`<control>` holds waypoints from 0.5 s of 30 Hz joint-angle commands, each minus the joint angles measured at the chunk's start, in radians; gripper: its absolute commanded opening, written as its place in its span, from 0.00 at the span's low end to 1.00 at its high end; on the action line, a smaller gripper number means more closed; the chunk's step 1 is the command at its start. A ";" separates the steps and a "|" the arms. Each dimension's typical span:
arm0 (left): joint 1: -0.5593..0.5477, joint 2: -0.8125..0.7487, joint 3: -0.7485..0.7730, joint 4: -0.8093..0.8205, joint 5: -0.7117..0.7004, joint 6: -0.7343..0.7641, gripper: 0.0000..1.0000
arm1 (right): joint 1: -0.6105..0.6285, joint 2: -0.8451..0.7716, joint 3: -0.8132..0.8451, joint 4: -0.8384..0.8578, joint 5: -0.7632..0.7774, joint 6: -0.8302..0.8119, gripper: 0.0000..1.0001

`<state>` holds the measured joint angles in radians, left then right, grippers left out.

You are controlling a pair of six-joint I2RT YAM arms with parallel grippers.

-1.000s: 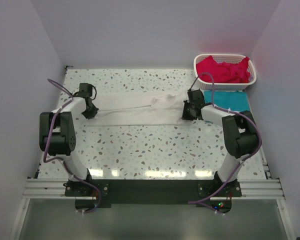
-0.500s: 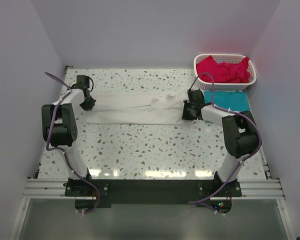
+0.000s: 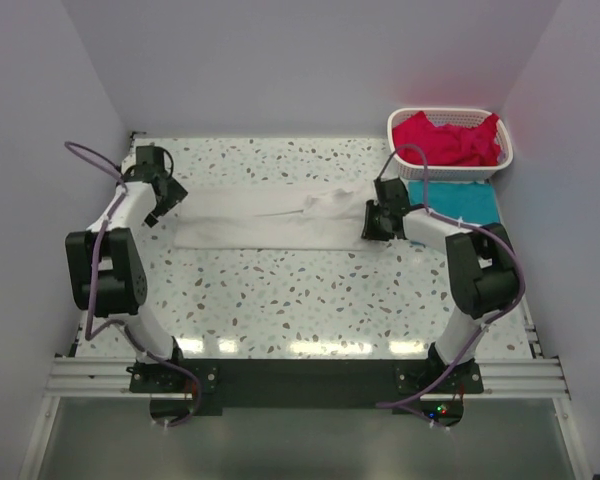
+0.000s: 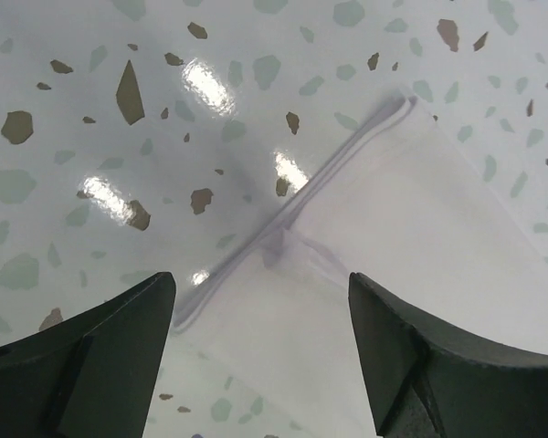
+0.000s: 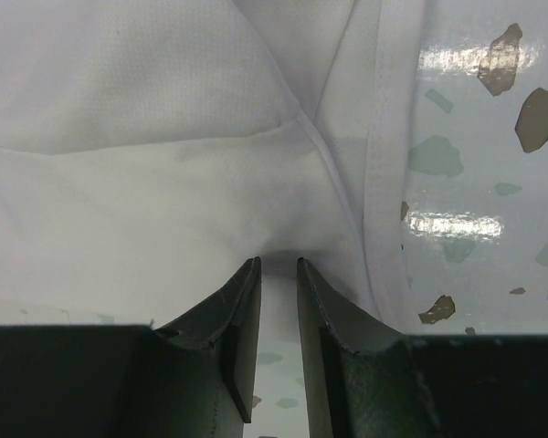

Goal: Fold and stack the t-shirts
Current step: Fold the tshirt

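The white t-shirt [image 3: 270,220] lies flat across the table as a long folded strip. My left gripper [image 3: 160,205] hovers just off its left end; in the left wrist view the left gripper [image 4: 260,310] is wide open over the white shirt's hemmed corner [image 4: 420,228], holding nothing. My right gripper [image 3: 373,222] sits at the strip's right end. Seen from the right wrist, the right gripper [image 5: 278,263] stands a narrow gap apart, bare table showing between its fingers and the white cloth [image 5: 164,137] puckered at the tips. A teal t-shirt [image 3: 458,203] lies folded at the right.
A white lattice basket [image 3: 460,171] at the back right holds crumpled red-pink shirts [image 3: 448,138], just behind the teal one. Speckled tabletop [image 3: 300,300] stretches in front of the white strip. Walls close in on the left, right and back.
My left gripper has opened, let go of the white shirt's left end and drawn back toward the far left. The right gripper's jaws have parted slightly; that arm stayed in place.
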<state>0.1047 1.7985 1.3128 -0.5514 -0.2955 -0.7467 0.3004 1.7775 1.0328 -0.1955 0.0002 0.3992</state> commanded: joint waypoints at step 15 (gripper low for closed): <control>-0.057 0.018 -0.136 0.053 0.038 0.038 0.45 | -0.061 -0.076 -0.060 0.007 0.017 0.064 0.26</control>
<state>0.0284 1.7950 1.1858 -0.5129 -0.2493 -0.7181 0.2756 1.7313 0.9955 -0.2096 -0.0166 0.4271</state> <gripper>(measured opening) 0.451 0.265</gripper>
